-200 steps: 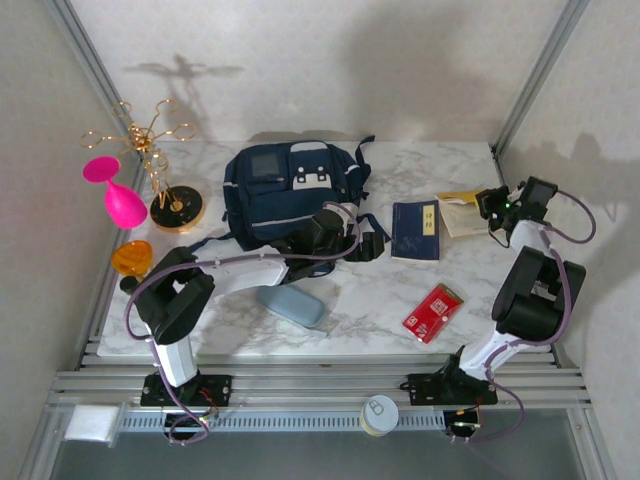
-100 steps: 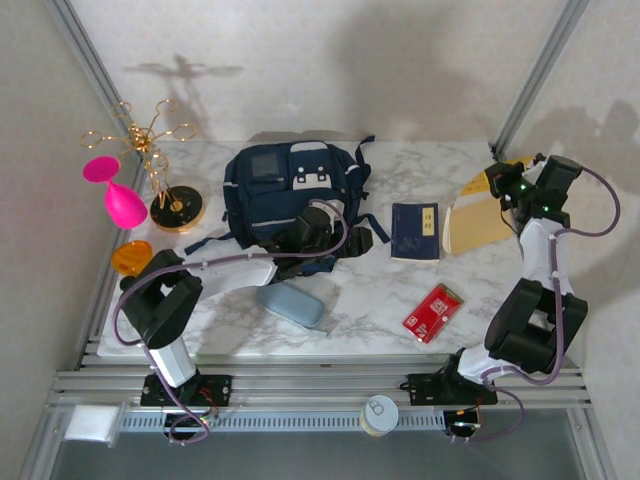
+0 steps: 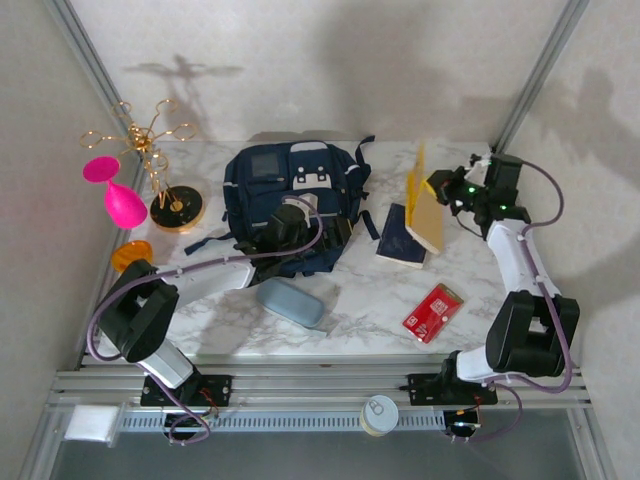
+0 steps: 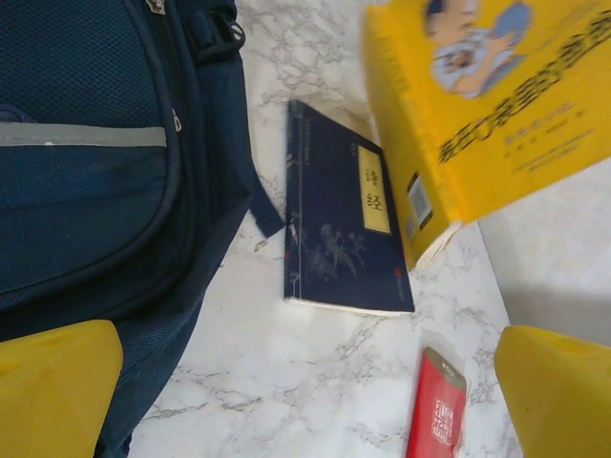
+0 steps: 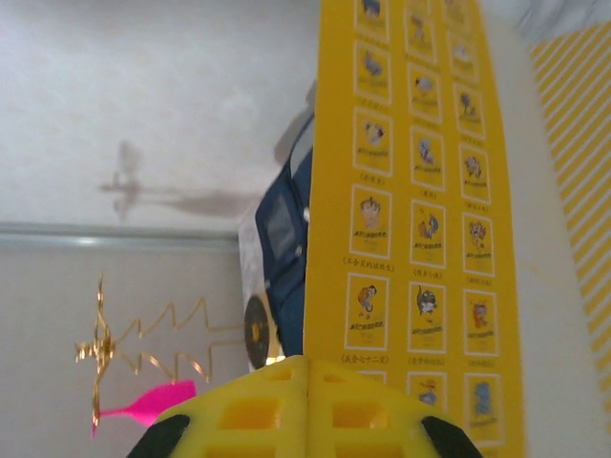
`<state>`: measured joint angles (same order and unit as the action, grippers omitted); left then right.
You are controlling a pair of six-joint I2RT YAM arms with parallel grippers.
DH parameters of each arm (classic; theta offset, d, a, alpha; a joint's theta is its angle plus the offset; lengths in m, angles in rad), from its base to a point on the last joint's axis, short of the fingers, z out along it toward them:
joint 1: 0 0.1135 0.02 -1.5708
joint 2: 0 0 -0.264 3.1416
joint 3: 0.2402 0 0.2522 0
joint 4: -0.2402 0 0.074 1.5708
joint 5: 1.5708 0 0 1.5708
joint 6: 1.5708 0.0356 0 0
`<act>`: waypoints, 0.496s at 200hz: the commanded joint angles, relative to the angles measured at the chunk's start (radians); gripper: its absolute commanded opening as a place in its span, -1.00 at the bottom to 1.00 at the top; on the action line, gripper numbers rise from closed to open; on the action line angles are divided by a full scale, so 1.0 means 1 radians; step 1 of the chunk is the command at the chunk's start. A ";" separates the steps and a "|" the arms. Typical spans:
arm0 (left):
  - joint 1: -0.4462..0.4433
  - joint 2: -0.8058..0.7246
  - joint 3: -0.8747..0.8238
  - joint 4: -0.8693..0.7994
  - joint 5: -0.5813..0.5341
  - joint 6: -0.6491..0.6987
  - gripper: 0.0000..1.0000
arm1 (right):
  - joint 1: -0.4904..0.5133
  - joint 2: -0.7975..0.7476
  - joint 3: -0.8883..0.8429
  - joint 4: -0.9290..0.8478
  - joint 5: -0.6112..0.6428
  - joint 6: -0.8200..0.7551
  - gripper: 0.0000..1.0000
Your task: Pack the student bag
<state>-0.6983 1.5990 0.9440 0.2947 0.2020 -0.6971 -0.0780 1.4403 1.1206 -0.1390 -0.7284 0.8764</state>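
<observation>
Left edge of desk (image 3: 370, 290): pink cup (image 3: 118, 195) tilted, close against the side wall. Just right of it, gold wire stand (image 3: 150, 150) on a round dark base near the back left corner. Orange dish (image 3: 132, 257) at the left edge, nearer the front.

Centre-left, toward the back: bag (image 3: 290, 185) lying flat, front pocket up, top close to the back edge of the desk. Left arm stretched across its near side. Left pincer (image 4: 305, 401) spread wide, one fingertip over the bag's near right edge, the other above bare marble near the red packet. Blue-grey case (image 3: 290, 303) flat just in front of the bag, touching or not cannot be told. Open marble between case and packet, and along the near edge.

Centre-right: navy booklet (image 3: 400, 238) flat, just beside the bag's right side, a dark strap end close to its left edge. Yellow book (image 3: 425, 205) raised off the desk and tilted, overhanging the booklet's far right corner. Right pincer (image 3: 445, 190) pressed onto the yellow book's right side, pinching it; fingers closed flat against the cover in the right wrist view.

Right: red packet (image 3: 433, 312) flat, well apart from the booklet. Bare marble at the back right corner and along the right edge. Can (image 3: 379, 413) standing on the front rail, off the desk.
</observation>
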 commanded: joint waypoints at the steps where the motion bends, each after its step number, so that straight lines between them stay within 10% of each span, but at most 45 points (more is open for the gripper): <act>1: 0.008 -0.041 -0.020 0.012 -0.028 -0.012 0.99 | 0.054 0.052 -0.023 0.078 -0.052 0.011 -1.00; 57: 0.011 -0.035 -0.018 -0.004 -0.029 -0.016 0.99 | 0.085 0.172 -0.052 -0.058 0.042 -0.183 -1.00; 99: 0.007 0.001 -0.003 0.026 0.019 -0.039 0.99 | 0.023 0.168 -0.009 -0.219 0.333 -0.336 0.31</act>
<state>-0.6964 1.5810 0.9329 0.2951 0.1879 -0.7116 -0.0147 1.6123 1.0637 -0.2455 -0.5884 0.6693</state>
